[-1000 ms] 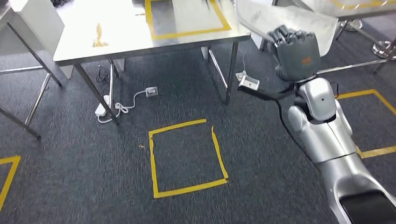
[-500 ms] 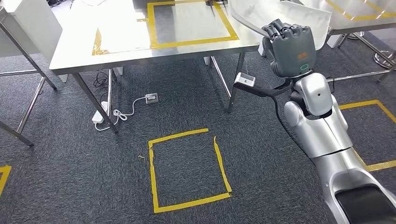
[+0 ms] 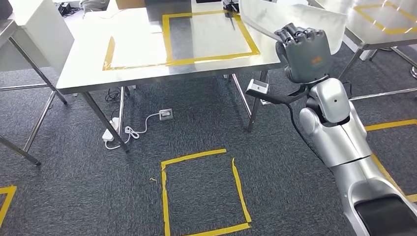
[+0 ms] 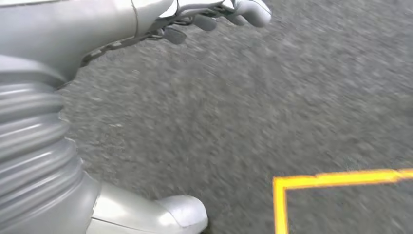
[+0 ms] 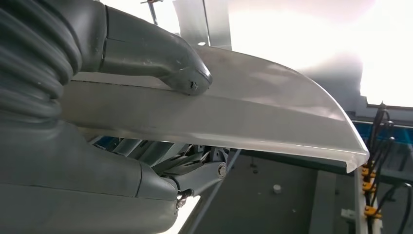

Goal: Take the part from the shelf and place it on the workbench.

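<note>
Progress shows mostly in the camera's own shift: over the last second the whole head view has slid, so that the surface with its yellow taped rectangle now lies fuller and nearer in the picture, while the taped square on the carpet has dropped toward the bottom. That reads as the robot walking toward the workbench, not as things moving.

The right hand stays raised just beside the surface's near right corner, its fingers wrapped around the edge of the part, a pale translucent curved sheet that rises from the hand and overhangs that corner. In the right wrist view the thumb presses on the sheet's upper face, with the other fingers under it, so the hold looks firm.

The left hand hangs low over the carpet near a strip of floor tape; its fingers look loosely curled and hold nothing, though how far they are closed I cannot tell.

My judgement: the carry is nearly over, and what remains is to reach the part out over the taped rectangle and set it down.
</note>
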